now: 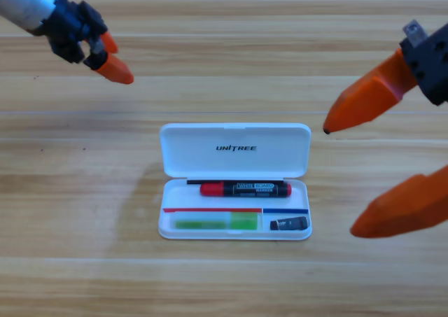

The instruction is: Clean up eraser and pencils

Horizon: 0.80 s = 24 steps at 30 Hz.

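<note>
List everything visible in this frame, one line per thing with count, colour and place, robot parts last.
Case: one, white, lid open toward the picture's top, at the table's middle.
Marker: one, black barrel with red cap and white label, lying across the upper part of the case's tray.
Green stick: one, light green, lying in the lower left compartment of the tray.
Eraser: one, black with white marks, in the lower right compartment.
Table: one, wooden, under everything.
Left gripper: one, black with orange jaws, in the upper left corner, apart from the case.
Right gripper: one, black with orange jaws standing wide apart, large at the right edge, partly cut off, holding nothing.
</note>
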### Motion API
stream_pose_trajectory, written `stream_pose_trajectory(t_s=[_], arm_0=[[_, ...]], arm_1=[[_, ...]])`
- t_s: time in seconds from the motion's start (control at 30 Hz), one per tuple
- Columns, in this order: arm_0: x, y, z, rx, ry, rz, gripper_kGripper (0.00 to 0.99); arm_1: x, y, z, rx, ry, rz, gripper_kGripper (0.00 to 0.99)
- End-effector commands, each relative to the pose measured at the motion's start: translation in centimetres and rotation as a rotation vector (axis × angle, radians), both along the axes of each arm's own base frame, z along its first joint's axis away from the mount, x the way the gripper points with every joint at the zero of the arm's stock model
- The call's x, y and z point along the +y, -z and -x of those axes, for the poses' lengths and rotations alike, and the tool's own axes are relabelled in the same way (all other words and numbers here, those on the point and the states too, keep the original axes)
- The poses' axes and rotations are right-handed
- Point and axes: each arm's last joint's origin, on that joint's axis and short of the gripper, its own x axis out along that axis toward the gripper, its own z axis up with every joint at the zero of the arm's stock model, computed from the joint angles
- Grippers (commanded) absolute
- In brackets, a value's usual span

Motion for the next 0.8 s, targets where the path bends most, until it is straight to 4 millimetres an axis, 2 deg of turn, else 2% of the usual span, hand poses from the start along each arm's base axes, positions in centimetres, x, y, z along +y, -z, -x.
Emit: stream_pose_trajectory(t_s=[0.03, 0.1, 0.13, 0.33, 0.5, 0.8], arm_0=[[-0.5, 3.8, -1.1, 0.043, 0.051, 0.003, 0.285], [-1.1, 4.4, -0.6, 0.028, 0.084, 0.003, 0.035], [-1.3, 4.7, -0.4, 0.024, 0.092, 0.004, 0.0], [-2.7, 6.2, 0.4, 0.048, 0.119, -0.022, 0.0], [-4.8, 7.5, 0.9, 0.065, 0.171, -0.029, 0.0], [-7.4, 8.1, 1.6, 0.066, 0.235, -0.036, 0.0]], arm_1=[[-1.2, 0.5, 0.0, 0.024, -0.002, -0.042, 0.945], [-1.2, 0.5, 0.0, 0.022, -0.003, -0.047, 0.945], [-1.2, 0.5, 0.0, 0.019, -0.003, -0.05, 0.945], [-1.1, 0.4, -0.1, 0.009, -0.006, -0.065, 0.945], [-1.1, 0.6, -0.1, 0.01, -0.006, -0.061, 0.945], [-1.0, 1.2, 0.1, 0.024, -0.021, -0.051, 0.945]])
